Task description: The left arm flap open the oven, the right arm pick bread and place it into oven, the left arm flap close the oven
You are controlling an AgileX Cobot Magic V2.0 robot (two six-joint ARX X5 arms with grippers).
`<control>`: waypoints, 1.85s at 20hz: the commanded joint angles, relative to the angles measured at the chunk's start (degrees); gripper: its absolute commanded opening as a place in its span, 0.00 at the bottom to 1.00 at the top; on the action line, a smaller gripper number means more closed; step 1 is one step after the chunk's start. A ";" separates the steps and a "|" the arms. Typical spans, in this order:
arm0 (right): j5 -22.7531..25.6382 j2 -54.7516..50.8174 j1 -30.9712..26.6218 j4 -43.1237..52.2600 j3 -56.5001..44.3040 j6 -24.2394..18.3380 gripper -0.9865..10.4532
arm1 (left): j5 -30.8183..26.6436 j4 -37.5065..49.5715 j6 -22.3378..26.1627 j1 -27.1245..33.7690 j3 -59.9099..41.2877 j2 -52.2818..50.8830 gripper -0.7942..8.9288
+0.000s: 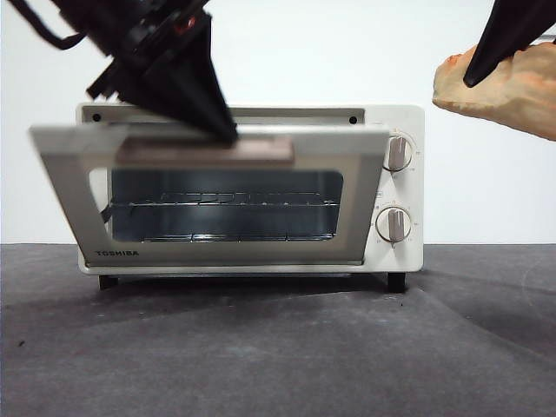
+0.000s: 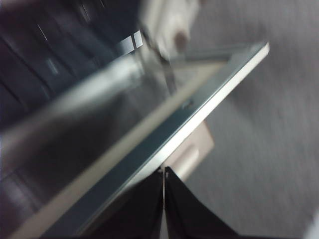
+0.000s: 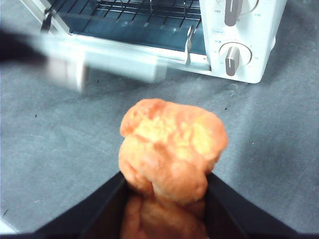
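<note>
A dark grey mat (image 1: 261, 347) covered the table, slightly rumpled in front of the oven (image 1: 252, 187), and a plain white wall (image 1: 278, 52) rose behind it.

The oven stood on the mat with its long axis running side to side and its front facing the front camera. Its door (image 1: 208, 195) was partly swung down, hinged along the bottom edge, the top edge tilted out toward the camera. Through the glass the wire rack (image 1: 221, 208) showed inside. The beige handle (image 1: 204, 152) ran along the door's upper edge. 2 knobs (image 1: 397, 154) sat one above the other on the panel at the oven's right end, and "TOSHIBA" was printed at the door's lower left corner.

The left gripper (image 1: 228, 132) came down from above the oven, its black tip resting on the handle's top. In the left wrist view its fingers (image 2: 184, 209) were pressed together with only a thin seam between them, holding nothing, their tips against the door's edge (image 2: 199, 129); that view was blurred.

The right gripper (image 3: 164, 181) was up in the air, right of the oven and above its top. Its fingers (image 3: 99, 214) were spread around the bread (image 3: 169, 149) and clamped on its lower part, the knobbly orange loaf bulging out past their tips toward the oven's open front.
</note>
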 commanded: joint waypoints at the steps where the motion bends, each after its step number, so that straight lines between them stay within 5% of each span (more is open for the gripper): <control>1: -0.02 0.22 0.52 0.44 1.18 -0.61 0.26 | -3.85 -3.63 -0.79 -0.22 -0.94 2.75 0.10; 23: -0.24 0.39 0.52 0.68 1.18 -0.57 0.26 | -3.93 -13.84 -4.15 -1.79 -0.94 1.22 0.10; 37: -8.11 18.18 5.49 17.53 3.02 5.62 0.26 | -5.44 -20.00 -5.42 10.67 -9.84 -31.12 0.10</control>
